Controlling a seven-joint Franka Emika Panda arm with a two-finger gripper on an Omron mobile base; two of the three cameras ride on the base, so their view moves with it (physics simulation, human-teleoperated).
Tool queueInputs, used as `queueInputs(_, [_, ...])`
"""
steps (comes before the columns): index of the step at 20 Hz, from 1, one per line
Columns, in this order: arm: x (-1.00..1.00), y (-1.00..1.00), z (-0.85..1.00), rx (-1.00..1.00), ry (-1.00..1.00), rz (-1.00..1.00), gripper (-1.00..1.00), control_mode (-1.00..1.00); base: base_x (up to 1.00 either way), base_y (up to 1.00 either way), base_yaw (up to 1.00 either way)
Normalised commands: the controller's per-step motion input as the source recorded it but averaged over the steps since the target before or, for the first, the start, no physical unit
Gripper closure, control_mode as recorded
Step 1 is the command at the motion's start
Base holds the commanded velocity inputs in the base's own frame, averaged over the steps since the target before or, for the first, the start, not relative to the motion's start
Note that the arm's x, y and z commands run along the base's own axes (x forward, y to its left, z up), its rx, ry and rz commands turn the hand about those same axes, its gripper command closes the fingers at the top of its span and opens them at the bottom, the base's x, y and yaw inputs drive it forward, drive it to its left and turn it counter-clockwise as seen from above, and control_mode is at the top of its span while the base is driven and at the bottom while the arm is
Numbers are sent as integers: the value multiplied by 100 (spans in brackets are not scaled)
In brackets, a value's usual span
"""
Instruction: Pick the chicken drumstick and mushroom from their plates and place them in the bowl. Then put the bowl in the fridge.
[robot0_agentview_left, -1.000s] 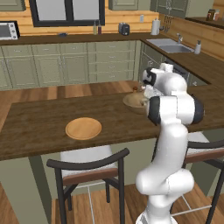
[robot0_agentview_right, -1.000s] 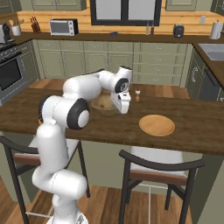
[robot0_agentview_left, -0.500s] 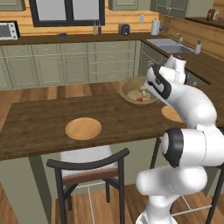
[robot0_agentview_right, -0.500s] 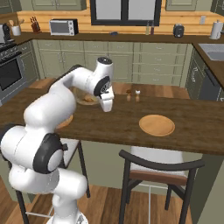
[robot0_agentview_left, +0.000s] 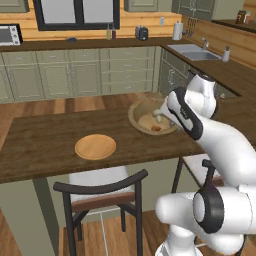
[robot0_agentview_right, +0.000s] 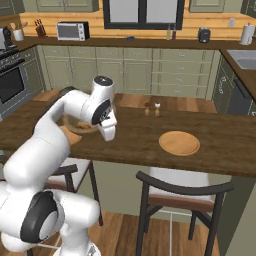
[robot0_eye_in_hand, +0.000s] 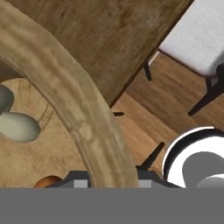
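The tan bowl (robot0_agentview_left: 142, 111) hangs a little above the dark wooden counter, and my gripper (robot0_agentview_left: 167, 118) is shut on its right rim. Inside it lie the pale mushroom (robot0_agentview_left: 159, 118) and the orange-brown chicken drumstick (robot0_agentview_left: 155, 128). In the hand view the thick bowl rim (robot0_eye_in_hand: 65, 87) runs between my fingertips (robot0_eye_in_hand: 109, 177), with the mushroom (robot0_eye_in_hand: 17, 126) and a bit of the drumstick (robot0_eye_in_hand: 47, 181) on its inner side. An empty plate (robot0_agentview_left: 95, 146) lies on the counter to the left. From the right base view my arm covers most of the bowl (robot0_agentview_right: 82, 127). The fridge is out of view.
Two dark-framed stools (robot0_agentview_left: 102, 192) (robot0_agentview_right: 182, 195) stand at the counter's near edge (robot0_agentview_left: 60, 170). Small shakers (robot0_agentview_right: 152, 109) sit at the counter's far side, with the plate (robot0_agentview_right: 179, 142) nearer. Green-grey cabinets, a sink (robot0_agentview_left: 192, 50) and a microwave (robot0_agentview_right: 71, 31) line the back walls.
The arm has swung over with the bowl held by its rim, lifting it and bringing it nearer the counter's near edge. The empty plate has stayed put.
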Motion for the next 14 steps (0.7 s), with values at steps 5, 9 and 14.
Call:
queueInputs(5, [0,0,0,0,0,0,100,100,-50,100,44])
queueInputs(9, [0,0,0,0,0,0,100,100,-1,100,26])
queueInputs(14, [0,0,0,0,0,0,100,100,41,100,7])
